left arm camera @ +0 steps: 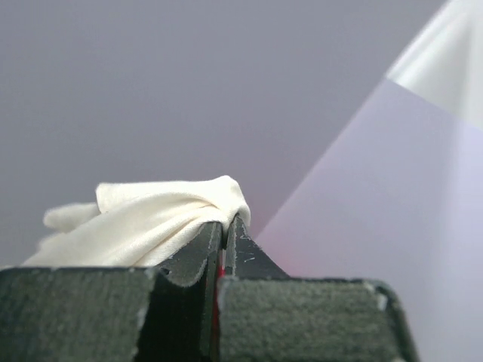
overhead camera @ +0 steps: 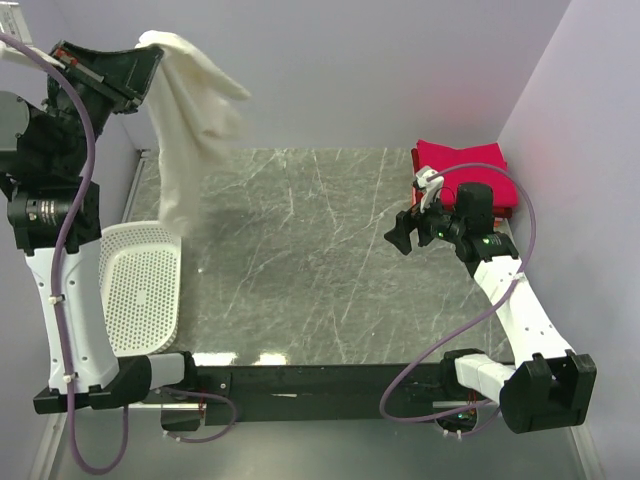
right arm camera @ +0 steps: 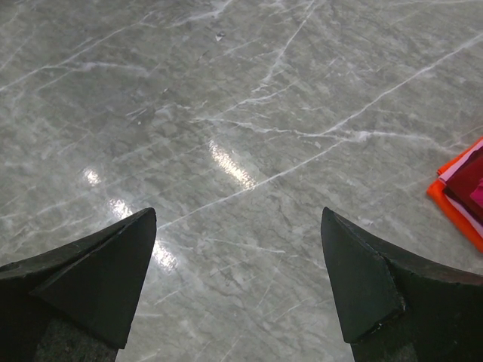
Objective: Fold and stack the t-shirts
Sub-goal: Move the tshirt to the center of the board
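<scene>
Pinching cream-white t-shirt (overhead camera: 190,120) in left hand (overhead camera: 140,72), fingers clamped tight on the cloth, raised high over far-left corner of tabletop (overhead camera: 320,260). Hanging down, lower end near white basket (overhead camera: 140,290). Hovering right hand (overhead camera: 405,236) low over marble, fingers spread wide, empty. Folded crimson-pink t-shirt (overhead camera: 465,165) atop orange-red t-shirt (right arm camera: 455,209), far-right corner.

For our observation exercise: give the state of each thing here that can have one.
left gripper: raised, jaws shut on the cream-white t-shirt.
cream-white t-shirt: unfolded, hanging from it.
right gripper: jaws open, empty, over the table.
crimson and orange t-shirts: folded, stacked, far right.
basket: at table's left edge.
</scene>
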Available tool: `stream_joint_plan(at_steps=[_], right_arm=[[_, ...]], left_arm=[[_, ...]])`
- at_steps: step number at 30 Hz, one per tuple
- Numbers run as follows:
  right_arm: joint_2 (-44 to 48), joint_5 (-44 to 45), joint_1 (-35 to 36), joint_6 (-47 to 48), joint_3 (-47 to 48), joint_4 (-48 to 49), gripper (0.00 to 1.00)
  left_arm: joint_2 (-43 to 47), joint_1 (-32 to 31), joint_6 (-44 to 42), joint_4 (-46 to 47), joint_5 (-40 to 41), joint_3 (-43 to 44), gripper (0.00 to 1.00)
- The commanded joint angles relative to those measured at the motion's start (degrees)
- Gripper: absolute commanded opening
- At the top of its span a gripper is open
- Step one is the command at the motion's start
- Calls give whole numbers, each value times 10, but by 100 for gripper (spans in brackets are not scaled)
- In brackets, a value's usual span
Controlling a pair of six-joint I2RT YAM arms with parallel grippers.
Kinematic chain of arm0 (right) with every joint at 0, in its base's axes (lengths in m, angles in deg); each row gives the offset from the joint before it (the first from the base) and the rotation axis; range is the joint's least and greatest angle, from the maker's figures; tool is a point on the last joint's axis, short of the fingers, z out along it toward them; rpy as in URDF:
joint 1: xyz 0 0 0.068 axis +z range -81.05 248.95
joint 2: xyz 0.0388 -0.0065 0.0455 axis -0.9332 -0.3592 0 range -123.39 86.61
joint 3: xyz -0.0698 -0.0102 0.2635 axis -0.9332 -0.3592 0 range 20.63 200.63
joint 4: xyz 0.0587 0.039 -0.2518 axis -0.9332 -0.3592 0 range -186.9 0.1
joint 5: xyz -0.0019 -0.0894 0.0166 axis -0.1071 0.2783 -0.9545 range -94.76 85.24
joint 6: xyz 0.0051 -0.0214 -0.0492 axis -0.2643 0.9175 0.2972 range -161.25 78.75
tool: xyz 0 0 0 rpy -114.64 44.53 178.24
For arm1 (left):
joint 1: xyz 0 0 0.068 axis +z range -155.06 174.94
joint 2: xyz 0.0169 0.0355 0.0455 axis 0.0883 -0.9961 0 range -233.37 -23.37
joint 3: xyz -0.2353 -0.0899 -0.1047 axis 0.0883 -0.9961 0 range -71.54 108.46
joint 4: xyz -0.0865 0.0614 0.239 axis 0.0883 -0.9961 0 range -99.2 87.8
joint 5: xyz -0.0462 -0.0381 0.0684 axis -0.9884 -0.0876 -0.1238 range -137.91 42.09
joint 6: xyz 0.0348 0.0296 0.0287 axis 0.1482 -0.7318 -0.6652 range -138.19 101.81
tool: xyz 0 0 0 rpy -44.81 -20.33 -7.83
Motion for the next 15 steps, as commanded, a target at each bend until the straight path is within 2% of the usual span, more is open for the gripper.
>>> stream_joint_plan(at_steps=[1,5,9,12,15], right_arm=[[9,5,2,9,13,3,95],[12,12,2,14,13,3,95],[16,19,2,20,11,3,95],[18,24,1,22,11,2,95],[19,27,-3,26,10,2,95]], left_arm=[[-13,-33,35,86,-47,27,1],[-28,-78,47,102,-52,24,1],[-24,-143,54,134,-47,-22,1],[-21,-186,43,146,-37,-76,1],[-16,-214,45,186,-38,-180,1]])
